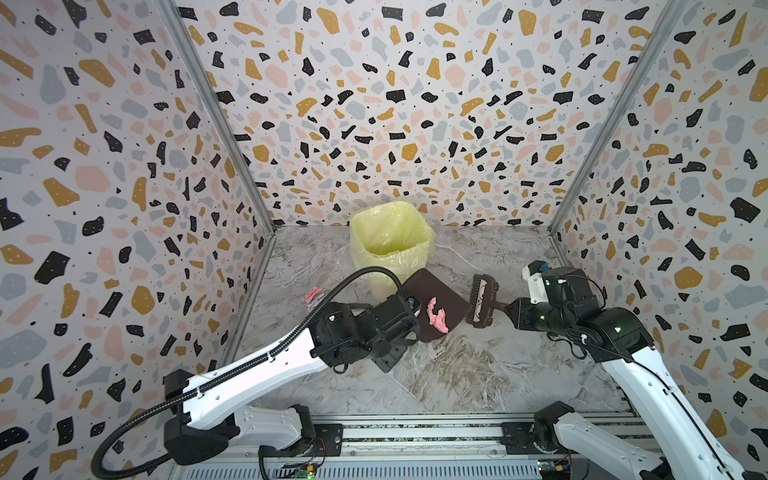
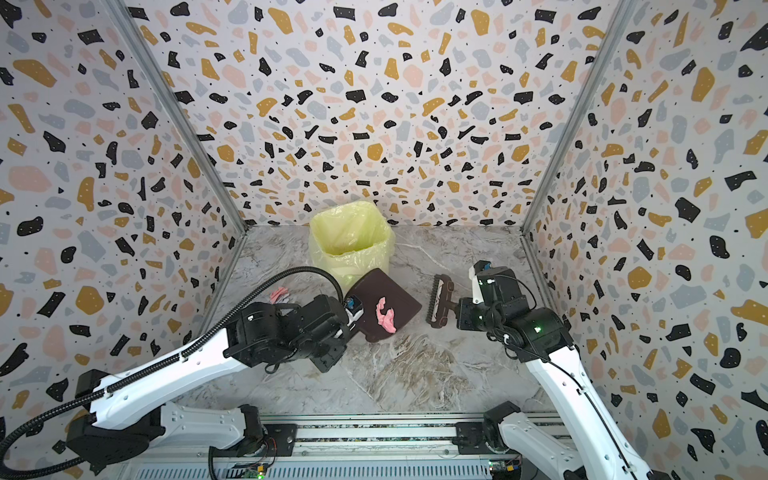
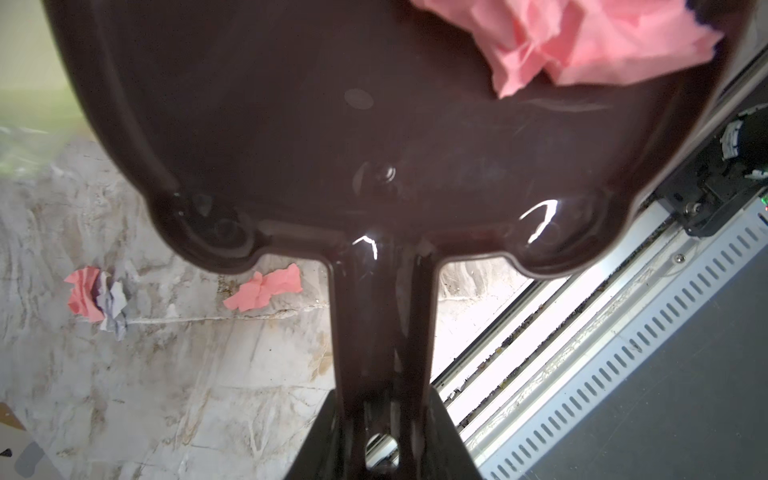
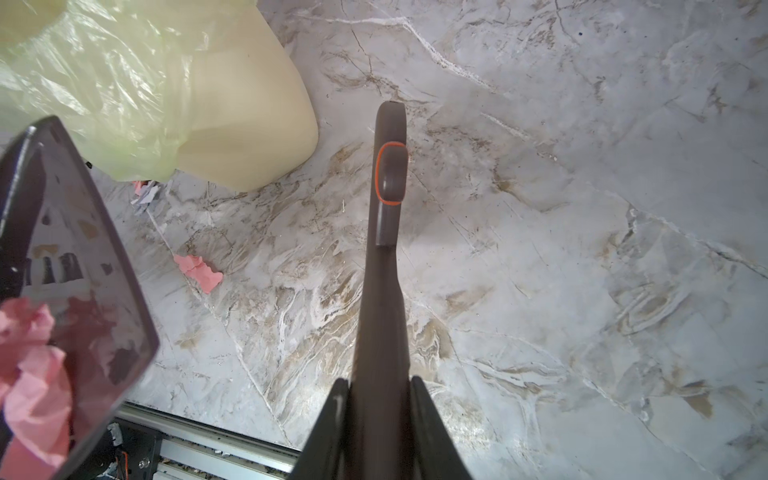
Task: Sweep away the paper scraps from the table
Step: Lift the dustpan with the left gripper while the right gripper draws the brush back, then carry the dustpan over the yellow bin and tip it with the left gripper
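Pink paper scraps (image 1: 438, 318) sit just past the jaws of left gripper (image 3: 382, 440), clamped on the dustpan (image 1: 428, 286) handle to carry them, I'd guess — right gripper (image 4: 380, 415) pinches the brush (image 1: 482, 303).

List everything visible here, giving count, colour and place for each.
bin: one, cream with a yellow liner, upright at the back of the table
dustpan: one, dark brown, in front of the bin
brush: one, dark brown, right of the dustpan
paper scraps: three lots: a pink crumple on the dustpan, a pink-and-lilac cluster on the table near the left wall, and a lone pink piece on the table nearby
table: one, grey-white marble with brown veining
walls: three, terrazzo-speckled, around the table
rail: one, metal, along the front edge
left end effector: one, black, shut on the dustpan handle
right end effector: one, black, shut on the brush handle
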`<action>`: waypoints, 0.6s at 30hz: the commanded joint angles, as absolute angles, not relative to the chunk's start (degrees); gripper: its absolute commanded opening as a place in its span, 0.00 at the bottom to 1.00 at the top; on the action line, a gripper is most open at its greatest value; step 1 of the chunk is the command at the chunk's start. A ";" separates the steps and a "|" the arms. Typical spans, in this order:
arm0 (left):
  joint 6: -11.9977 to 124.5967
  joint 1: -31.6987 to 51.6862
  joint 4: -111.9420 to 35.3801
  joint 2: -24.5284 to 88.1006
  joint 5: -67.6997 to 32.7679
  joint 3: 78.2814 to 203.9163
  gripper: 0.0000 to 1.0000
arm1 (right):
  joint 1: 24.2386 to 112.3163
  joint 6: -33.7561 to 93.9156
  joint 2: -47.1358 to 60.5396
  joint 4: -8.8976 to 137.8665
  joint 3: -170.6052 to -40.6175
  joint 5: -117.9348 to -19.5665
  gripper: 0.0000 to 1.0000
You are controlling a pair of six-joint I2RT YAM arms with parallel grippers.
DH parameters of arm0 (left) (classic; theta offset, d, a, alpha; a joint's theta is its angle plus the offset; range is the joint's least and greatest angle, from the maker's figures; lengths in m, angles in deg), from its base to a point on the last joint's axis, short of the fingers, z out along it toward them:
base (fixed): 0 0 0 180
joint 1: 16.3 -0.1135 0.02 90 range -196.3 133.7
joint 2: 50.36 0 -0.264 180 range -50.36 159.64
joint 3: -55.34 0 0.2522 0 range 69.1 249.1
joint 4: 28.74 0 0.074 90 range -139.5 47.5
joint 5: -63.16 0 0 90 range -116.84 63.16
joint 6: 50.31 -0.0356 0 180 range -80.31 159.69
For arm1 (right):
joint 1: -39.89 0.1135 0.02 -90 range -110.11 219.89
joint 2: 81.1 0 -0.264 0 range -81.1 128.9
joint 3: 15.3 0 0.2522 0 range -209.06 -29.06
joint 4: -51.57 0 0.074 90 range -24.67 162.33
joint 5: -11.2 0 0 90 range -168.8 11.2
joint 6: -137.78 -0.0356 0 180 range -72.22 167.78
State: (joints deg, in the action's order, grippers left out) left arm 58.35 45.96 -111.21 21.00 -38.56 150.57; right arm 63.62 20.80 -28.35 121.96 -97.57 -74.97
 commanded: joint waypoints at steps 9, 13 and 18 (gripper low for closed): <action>52.42 31.54 -116.07 21.80 -41.34 160.97 0.00 | 58.77 24.62 -29.16 118.56 -98.05 -69.16 0.00; 51.41 27.29 -115.02 21.65 -42.00 160.91 0.00 | 57.25 25.33 -28.76 118.59 -98.34 -67.41 0.00; 49.61 21.35 -112.95 20.74 -43.18 160.59 0.00 | 55.45 26.75 -27.60 119.21 -99.04 -65.03 0.00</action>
